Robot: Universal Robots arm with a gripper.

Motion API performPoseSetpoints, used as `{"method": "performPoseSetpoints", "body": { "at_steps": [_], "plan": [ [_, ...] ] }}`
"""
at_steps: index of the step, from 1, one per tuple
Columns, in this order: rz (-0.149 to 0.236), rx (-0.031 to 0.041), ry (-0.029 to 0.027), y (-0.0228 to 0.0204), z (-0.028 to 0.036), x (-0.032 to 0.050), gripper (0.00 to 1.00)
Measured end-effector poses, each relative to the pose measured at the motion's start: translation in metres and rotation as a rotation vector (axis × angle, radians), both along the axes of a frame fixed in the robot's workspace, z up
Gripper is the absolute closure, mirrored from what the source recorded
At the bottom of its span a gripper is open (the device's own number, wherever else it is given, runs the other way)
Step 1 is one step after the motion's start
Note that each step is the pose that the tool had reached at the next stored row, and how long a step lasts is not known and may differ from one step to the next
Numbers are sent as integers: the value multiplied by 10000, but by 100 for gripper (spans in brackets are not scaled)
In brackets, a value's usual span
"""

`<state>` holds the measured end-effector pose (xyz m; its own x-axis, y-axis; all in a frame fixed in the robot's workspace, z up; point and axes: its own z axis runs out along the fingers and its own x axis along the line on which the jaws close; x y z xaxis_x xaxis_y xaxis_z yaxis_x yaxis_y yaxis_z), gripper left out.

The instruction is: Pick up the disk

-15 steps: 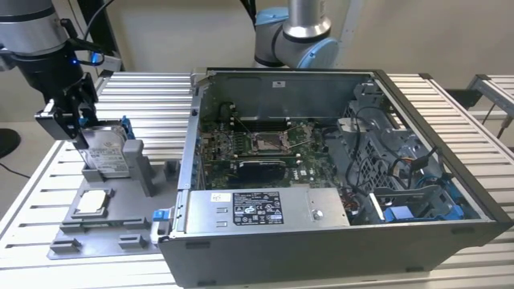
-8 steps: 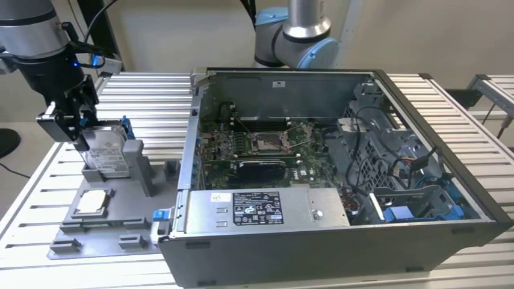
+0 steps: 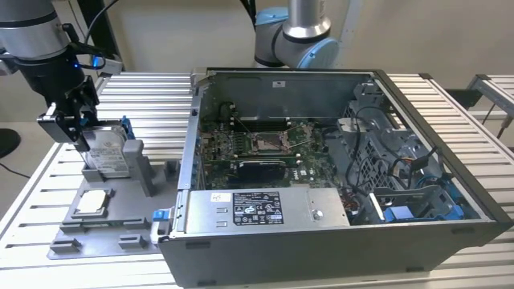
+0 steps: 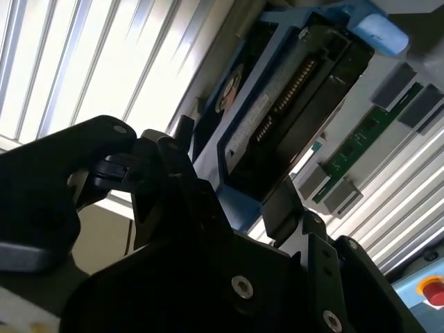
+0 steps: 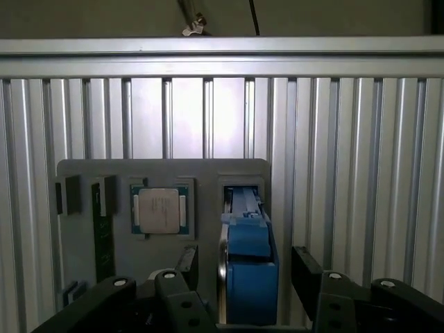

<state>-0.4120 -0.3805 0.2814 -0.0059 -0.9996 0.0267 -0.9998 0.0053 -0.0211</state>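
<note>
Plainly wide end effector straddles upright disk; first wrist view shows side gaps.

Blue-framed silver disk

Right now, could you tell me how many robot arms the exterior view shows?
2. One arm at the exterior view's left, its open gripper straddling the disk; the other arm behind the computer case.

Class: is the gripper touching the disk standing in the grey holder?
Apart. In the first wrist view the gripper straddles the disk, its fingers open, with a gap showing on each side of it.
</note>
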Motion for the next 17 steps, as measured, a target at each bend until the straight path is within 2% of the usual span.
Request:
{"method": "performPoseSetpoints", "body": {
  "at_steps": [6, 7, 17],
  "plan": [
    [0, 2, 0, 0, -3, 0, 0],
    [0, 2, 0, 0, -3, 0, 100],
    [0, 2, 0, 0, -4, 0, 100]
  ]
}}
